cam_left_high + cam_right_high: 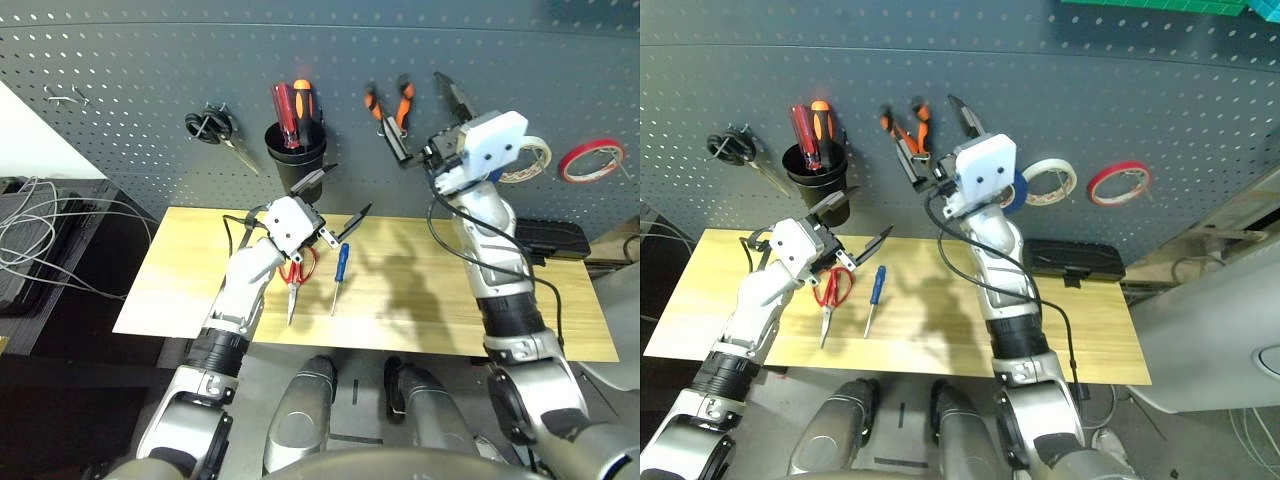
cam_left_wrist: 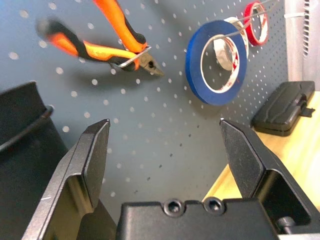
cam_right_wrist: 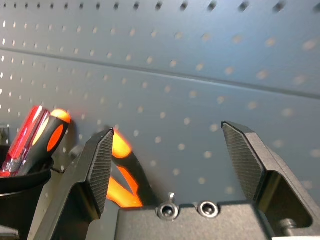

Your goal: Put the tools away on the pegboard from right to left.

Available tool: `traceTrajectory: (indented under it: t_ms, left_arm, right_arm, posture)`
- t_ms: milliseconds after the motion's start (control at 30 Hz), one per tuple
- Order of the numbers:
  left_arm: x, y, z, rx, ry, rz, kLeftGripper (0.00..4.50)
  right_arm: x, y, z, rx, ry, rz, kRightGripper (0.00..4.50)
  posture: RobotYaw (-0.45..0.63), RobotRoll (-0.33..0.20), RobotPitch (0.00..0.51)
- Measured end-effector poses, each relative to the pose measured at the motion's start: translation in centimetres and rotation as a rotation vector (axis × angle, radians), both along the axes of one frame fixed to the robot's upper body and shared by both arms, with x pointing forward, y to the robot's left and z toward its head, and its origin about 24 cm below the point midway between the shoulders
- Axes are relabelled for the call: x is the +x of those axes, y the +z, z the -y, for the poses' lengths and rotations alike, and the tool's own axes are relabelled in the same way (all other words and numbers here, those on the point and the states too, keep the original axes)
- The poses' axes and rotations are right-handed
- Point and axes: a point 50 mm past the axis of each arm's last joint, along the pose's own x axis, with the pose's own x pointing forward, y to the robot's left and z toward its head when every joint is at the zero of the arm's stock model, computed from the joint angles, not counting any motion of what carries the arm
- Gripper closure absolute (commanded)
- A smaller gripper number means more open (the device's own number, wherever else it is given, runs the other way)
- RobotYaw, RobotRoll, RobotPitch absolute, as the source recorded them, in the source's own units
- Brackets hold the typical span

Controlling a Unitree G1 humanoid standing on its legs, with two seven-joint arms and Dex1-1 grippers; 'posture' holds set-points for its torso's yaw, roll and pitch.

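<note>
In the two eye views, one dark pegboard point(image 1: 170, 60) stands behind a light wooden bench point(image 1: 420, 290). Two of the task's four tools lie on the bench: one pair of red-handled scissors point(image 1: 293, 275) and one blue-handled screwdriver point(image 1: 342, 264). The other two hang on the board: one pair of orange-and-black pliers point(image 1: 406, 95) and one blue tape ring point(image 1: 1017, 190), partly covered by the right arm. Two more rolls hang beyond it, one white point(image 1: 1069, 182) and one red point(image 1: 1096, 189). One pair of black-handled scissors point(image 1: 210, 125) hangs on the other side of a black cup point(image 1: 297, 165) with two handles standing in it. One black case point(image 1: 1070, 259) sits on the bench. The left gripper point(image 1: 352, 187) is wide open and empty, in front of the board; its arm partly blocks the red-handled scissors. The right gripper point(image 1: 423, 118), also wide open and empty, is beside the pliers.

In the left wrist view, three tape rolls, one pair of pliers and the case show beyond the spread, empty fingers.

In the right wrist view, one finger partly covers the pliers; the cup's two handles, one red, one orange-and-black, stand near.
</note>
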Motion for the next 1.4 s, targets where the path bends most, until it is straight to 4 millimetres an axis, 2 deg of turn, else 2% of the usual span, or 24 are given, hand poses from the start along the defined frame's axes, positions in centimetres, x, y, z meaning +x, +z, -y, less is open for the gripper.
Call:
traceTrajectory:
  t_ms: [67, 167, 233, 433, 667, 900, 1033, 1200, 1400]
  left_arm:
    - [-0.1, -0.3, 0.1, 0.014, -0.012, -0.018, 0.0]
    - [0.0, -1.1, 0.0, 0.032, -0.009, -0.06, 0.0]
    - [0.0, -1.5, -0.1, 0.044, -0.009, -0.092, 0.0]
    - [0.2, -3.7, 0.3, 0.132, -0.016, -0.234, 0.0]
    - [0.6, -6.2, 0.0, 0.241, 0.037, -0.434, 0.0]
    - [1.5, -8.7, -0.5, 0.322, 0.145, -0.621, 0.0]
    - [2.0, -9.8, -0.5, 0.276, 0.227, -0.743, 0.0]
    - [2.3, -10.5, 0.5, 0.201, 0.269, -0.847, 0.0]
    - [2.7, -11.6, 2.0, 0.191, 0.293, -0.938, 0.0]
  right_arm:
    - [-1.3, -1.5, 0.5, -0.033, 0.014, -0.069, 0.03]
    - [-2.0, -4.8, 1.1, -0.082, 0.028, -0.244, 0.03]
    - [-2.2, -6.0, 1.5, -0.1, 0.031, -0.328, 0.03]
    - [-2.4, -10.3, 2.3, -0.102, 0.035, -0.647, 0.03]
    - [-1.8, -14.2, 3.3, -0.087, -0.023, -0.975, 0.03]
    - [-1.7, -16.1, 4.8, -0.141, -0.047, -1.1, 0.03]
    - [-1.8, -17.2, 5.5, -0.161, -0.073, -1.153, 0.03]
    - [-1.7, -17.2, 5.1, -0.16, -0.063, -1.153, 0.03]
    - [-1.8, -17.2, 4.4, -0.152, -0.047, -1.161, 0.03]
  posture:
    - [0.17, 0.0, 0.207]
    - [0.16, 0.0, 0.205]
    - [0.16, 0.0, 0.205]
    - [0.16, 0.0, 0.202]
    - [0.17, 0.0, 0.202]
    - [0.16, 0.0, 0.214]
    - [0.15, 0.0, 0.22]
    - [0.14, 0.0, 0.226]
    - [0.12, 0.0, 0.234]
